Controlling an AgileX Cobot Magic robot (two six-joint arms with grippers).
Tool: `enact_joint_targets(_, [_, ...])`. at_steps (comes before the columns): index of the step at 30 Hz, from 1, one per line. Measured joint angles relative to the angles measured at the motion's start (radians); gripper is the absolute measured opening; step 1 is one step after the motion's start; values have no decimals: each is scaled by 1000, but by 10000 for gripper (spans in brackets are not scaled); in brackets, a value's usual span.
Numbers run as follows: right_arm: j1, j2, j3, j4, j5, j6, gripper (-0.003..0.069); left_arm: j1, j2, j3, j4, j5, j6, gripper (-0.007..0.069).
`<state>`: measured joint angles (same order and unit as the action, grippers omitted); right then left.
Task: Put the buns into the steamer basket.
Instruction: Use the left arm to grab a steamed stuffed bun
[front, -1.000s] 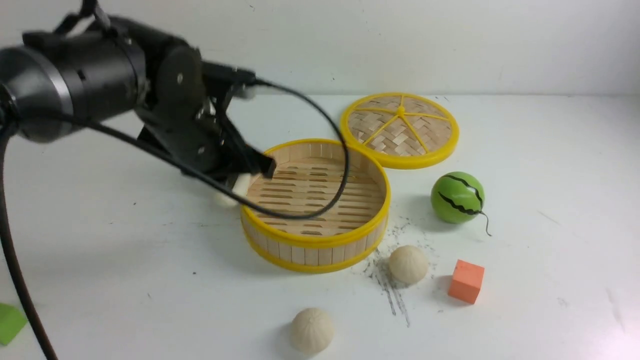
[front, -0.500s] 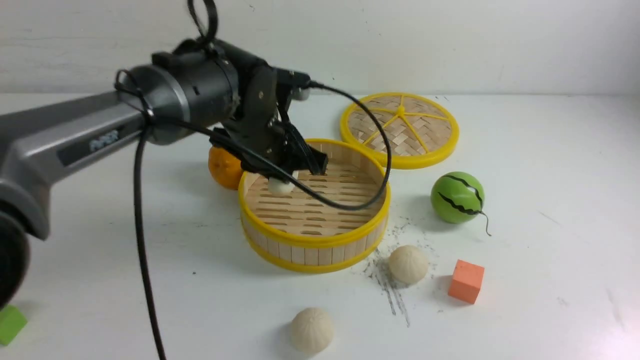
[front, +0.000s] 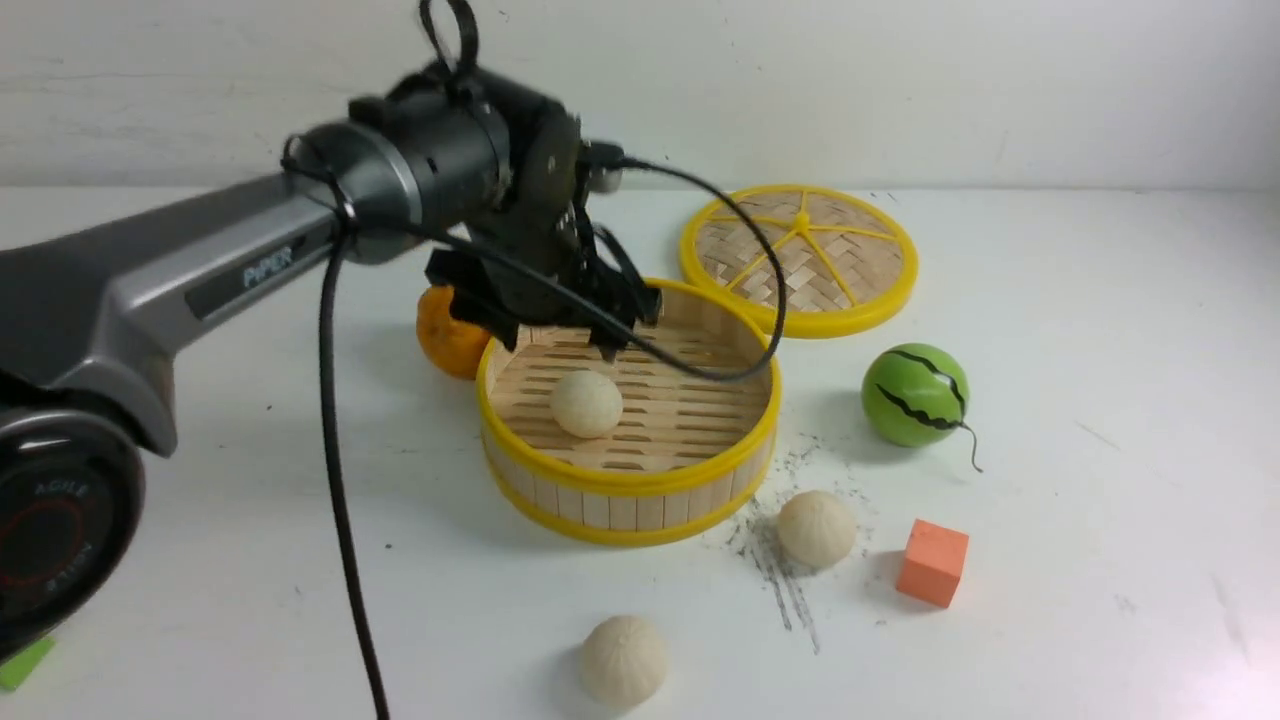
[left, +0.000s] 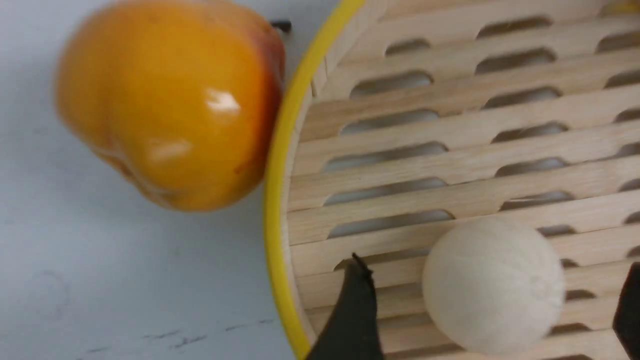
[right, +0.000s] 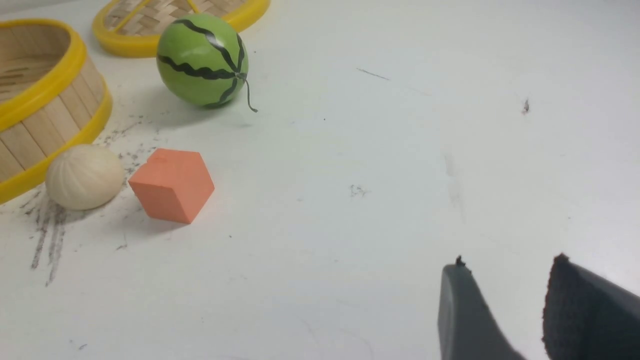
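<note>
One bun (front: 585, 403) lies free on the slatted floor of the steamer basket (front: 640, 482), near its left side. My left gripper (front: 560, 335) hangs open just above it, and the bun (left: 492, 285) sits between the spread fingers (left: 356, 310) without touching them. Two more buns (front: 817, 528) (front: 623, 660) rest on the table in front of the basket. My right gripper (right: 509, 261) is open and empty over bare table, well away from the nearer bun (right: 84, 176). It does not show in the front view.
An orange fruit (front: 445, 335) touches the basket's left wall. The woven lid (front: 800, 255) lies behind the basket, a green striped melon ball (front: 915, 395) to its right, and an orange cube (front: 932, 562) beside the nearer bun. A green block (front: 20, 665) sits at the front left.
My left arm swung right from beside the basket to over it with a bun. The gripper then opened and the bun dropped onto the basket floor.
</note>
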<state>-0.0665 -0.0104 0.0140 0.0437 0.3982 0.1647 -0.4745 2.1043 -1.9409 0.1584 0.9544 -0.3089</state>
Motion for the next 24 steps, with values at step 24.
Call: enact_joint_targets(24, [0,0,0,0,0,0,242,-304,-320,319,-65,275,-9,520])
